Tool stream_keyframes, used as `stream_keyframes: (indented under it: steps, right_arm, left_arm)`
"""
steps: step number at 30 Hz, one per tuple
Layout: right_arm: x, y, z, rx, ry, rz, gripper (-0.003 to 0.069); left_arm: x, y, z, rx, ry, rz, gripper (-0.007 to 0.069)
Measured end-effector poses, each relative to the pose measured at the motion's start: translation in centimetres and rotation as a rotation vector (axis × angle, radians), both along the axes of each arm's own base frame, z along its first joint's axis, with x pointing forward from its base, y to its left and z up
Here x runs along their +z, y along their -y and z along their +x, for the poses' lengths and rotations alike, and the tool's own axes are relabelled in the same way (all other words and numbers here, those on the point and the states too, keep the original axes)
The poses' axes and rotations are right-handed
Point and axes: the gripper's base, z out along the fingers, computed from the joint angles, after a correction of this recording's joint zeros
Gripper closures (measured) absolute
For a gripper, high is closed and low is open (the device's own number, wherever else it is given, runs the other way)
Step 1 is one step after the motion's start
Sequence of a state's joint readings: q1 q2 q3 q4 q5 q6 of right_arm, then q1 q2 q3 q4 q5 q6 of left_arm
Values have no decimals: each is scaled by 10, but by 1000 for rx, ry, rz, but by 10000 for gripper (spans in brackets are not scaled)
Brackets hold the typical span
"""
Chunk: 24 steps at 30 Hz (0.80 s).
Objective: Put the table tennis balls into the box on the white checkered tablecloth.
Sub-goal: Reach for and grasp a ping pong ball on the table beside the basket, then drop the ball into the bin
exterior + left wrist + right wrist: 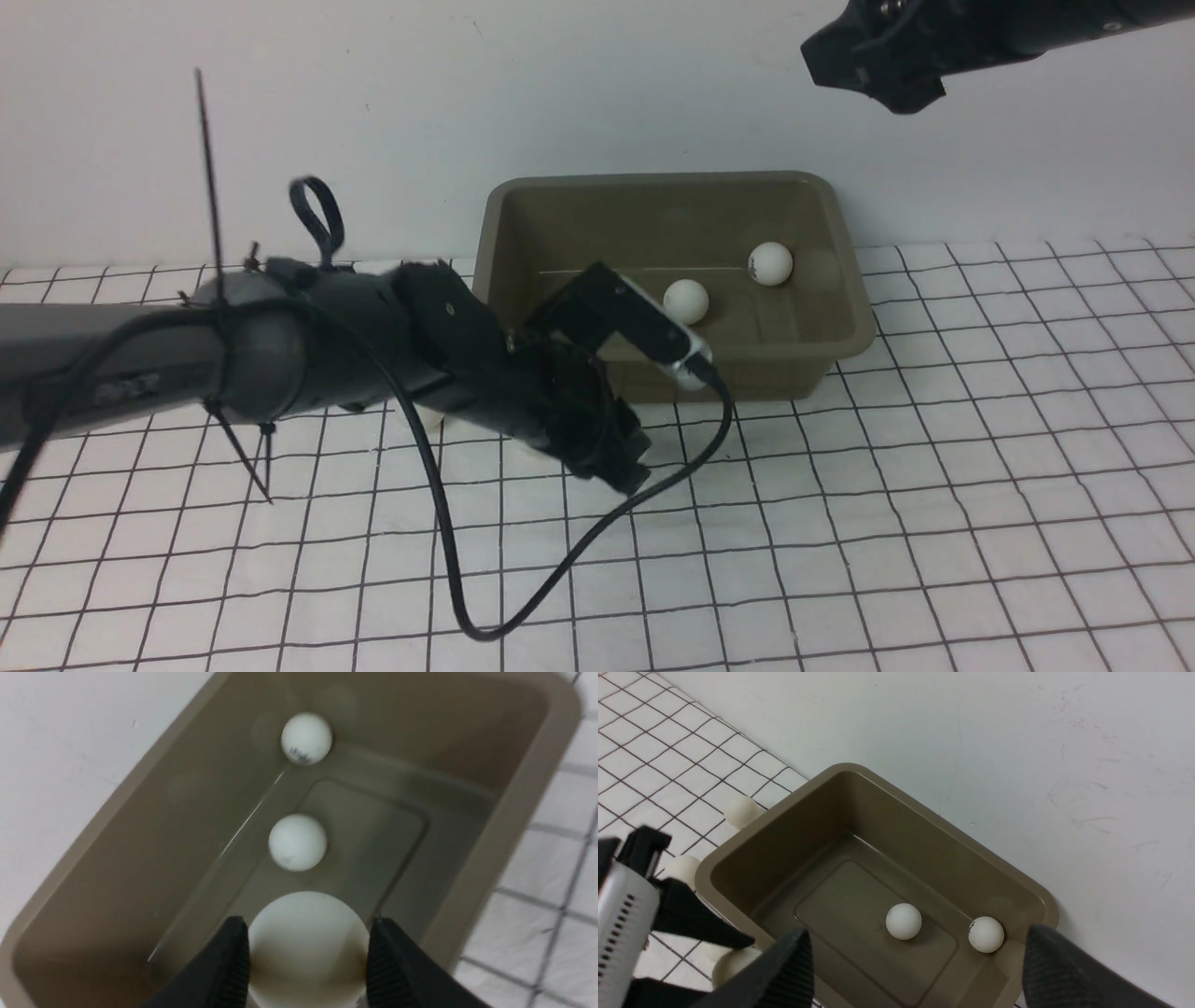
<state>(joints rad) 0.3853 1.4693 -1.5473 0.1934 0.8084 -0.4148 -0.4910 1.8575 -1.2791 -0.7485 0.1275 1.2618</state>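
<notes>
The left gripper [307, 926] is clamping a ball [308, 961], two balls [297, 842] are sitting in the box [490, 858] ahead, other balls [741, 811] waiting beside it.

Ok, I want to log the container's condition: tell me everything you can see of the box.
The box is an olive-grey plastic-looking tub, rectangular with rounded corners, flared rim and tapered sides, open-topped and upright. It stands on the checkered tablecloth, close to the white wall. A middle ball and a right ball rest apart on its floor. The left hand holds a third ball by its near rim.
</notes>
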Motion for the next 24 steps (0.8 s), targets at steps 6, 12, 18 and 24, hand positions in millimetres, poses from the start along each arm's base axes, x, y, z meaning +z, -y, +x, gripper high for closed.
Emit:
stream_keyframes:
  steps: [6,12,18,24]
  right_arm:
    - [0,0,-1,3,-9,4,113]
    - [-2,0,-2,7,-31,-5,113]
    - [-3,0,-2,8,-40,-9,113]
    - [-4,0,-3,12,-45,-14,113]
  left_arm:
    - [-21,-4,13,13,-19,34,249]
    - [-6,-3,10,91,-68,-115,137]
    - [34,-3,-8,41,-83,-218,146]
    - [96,-16,-46,-66,-108,-322,197]
